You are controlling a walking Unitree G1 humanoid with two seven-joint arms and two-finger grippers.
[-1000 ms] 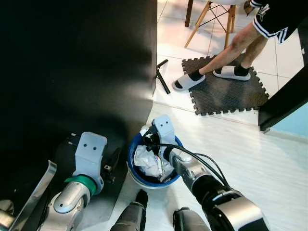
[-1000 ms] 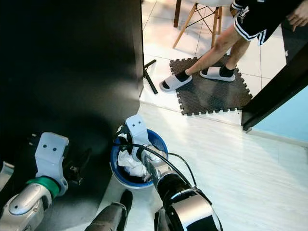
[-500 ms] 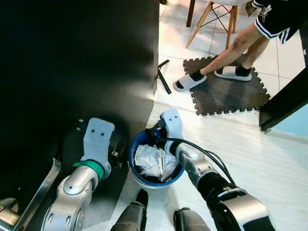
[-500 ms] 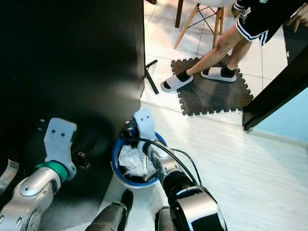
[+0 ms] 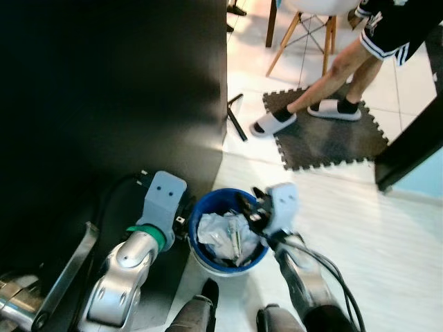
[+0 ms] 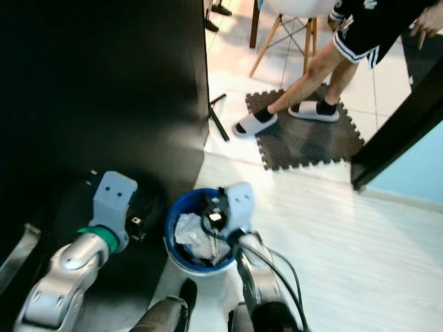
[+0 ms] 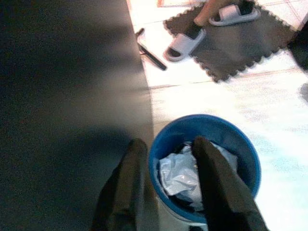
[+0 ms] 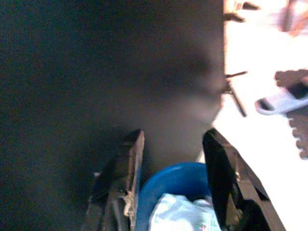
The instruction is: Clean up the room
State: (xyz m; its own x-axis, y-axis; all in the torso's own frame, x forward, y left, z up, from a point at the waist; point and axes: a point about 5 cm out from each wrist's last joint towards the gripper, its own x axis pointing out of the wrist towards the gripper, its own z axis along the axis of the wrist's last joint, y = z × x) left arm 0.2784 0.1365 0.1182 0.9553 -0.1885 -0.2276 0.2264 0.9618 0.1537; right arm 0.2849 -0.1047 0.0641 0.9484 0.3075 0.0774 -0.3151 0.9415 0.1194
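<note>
I can read no text, brand, number or sign in any view. The person's black shorts (image 5: 405,24) carry white side stripes and a small white mark at the hem, too blurred for me to make out. The crumpled wrappers in the blue bin (image 5: 208,252) show no legible print.

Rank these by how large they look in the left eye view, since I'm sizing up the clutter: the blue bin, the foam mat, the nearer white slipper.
1. Foam mat, though partly covered and farther away.
2. Blue bin, nearer the camera, so true ranking against the mat is unsure.
3. White slipper, clearly smallest.
</note>
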